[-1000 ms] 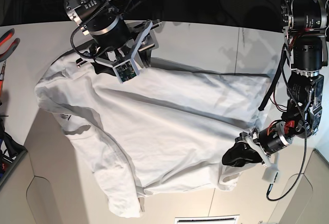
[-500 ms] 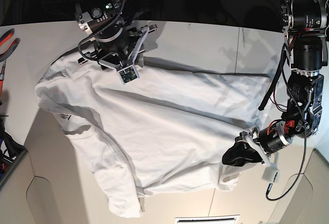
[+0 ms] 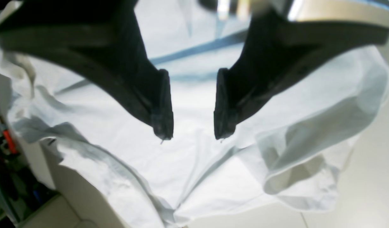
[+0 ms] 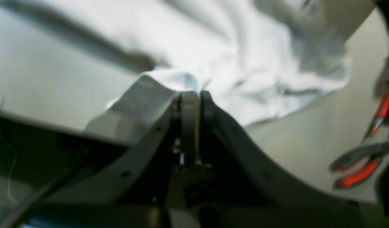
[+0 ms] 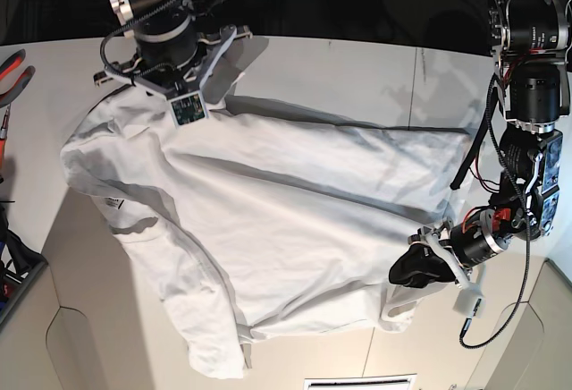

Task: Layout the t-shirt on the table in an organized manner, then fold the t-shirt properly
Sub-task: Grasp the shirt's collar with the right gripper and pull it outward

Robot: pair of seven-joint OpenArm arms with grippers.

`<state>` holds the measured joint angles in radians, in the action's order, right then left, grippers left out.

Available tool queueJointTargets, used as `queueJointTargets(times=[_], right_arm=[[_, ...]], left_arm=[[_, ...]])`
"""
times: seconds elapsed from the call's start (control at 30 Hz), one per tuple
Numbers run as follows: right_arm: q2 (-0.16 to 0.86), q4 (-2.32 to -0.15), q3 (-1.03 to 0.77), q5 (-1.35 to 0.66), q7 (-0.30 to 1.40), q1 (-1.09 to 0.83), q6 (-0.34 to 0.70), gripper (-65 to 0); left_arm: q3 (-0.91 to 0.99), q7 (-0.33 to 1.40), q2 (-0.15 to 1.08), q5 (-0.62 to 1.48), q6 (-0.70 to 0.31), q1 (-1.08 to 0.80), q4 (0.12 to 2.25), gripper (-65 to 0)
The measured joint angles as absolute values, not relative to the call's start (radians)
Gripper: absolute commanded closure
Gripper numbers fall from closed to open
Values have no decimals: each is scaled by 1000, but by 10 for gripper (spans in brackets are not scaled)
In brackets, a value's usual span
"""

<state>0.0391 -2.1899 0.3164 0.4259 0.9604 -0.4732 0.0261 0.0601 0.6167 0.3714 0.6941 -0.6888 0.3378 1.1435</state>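
Note:
The white t-shirt (image 5: 268, 220) lies spread and wrinkled over the table (image 5: 357, 68), with one sleeve folded toward the front edge. At its far-left edge my right gripper (image 4: 191, 95) is shut on a raised fold of the t-shirt (image 4: 245, 63); in the base view the wrist body (image 5: 170, 50) covers that pinch. My left gripper (image 3: 193, 129) hangs open just above the t-shirt (image 3: 194, 177), nothing between its black fingers (image 3: 162, 120). In the base view the left gripper (image 5: 418, 269) sits at the shirt's front-right corner.
Red-handled pliers (image 5: 13, 72) lie at the table's left edge and also show in the right wrist view as pliers (image 4: 359, 164). A dark seam (image 5: 414, 77) crosses the table at the back right. Rounded cut-outs (image 5: 89, 345) notch the front edge.
My right gripper has closed on the shirt's far edge and shifted back and to the left, lifting the fabric a little. The left arm has stayed still.

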Motion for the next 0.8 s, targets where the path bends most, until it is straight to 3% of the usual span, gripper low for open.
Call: queueJointTargets(times=[0.13, 0.43, 0.8], right_arm=[[39, -2200, 316, 491, 959, -545, 14, 0], [38, -2200, 314, 666, 993, -624, -141, 0], [38, -2200, 114, 638, 1058, -654, -184, 0]], left_arm=[[60, 604, 374, 696, -689, 338, 1143, -254], [60, 605, 374, 696, -689, 338, 1143, -254], [60, 605, 384, 698, -689, 338, 1143, -254]])
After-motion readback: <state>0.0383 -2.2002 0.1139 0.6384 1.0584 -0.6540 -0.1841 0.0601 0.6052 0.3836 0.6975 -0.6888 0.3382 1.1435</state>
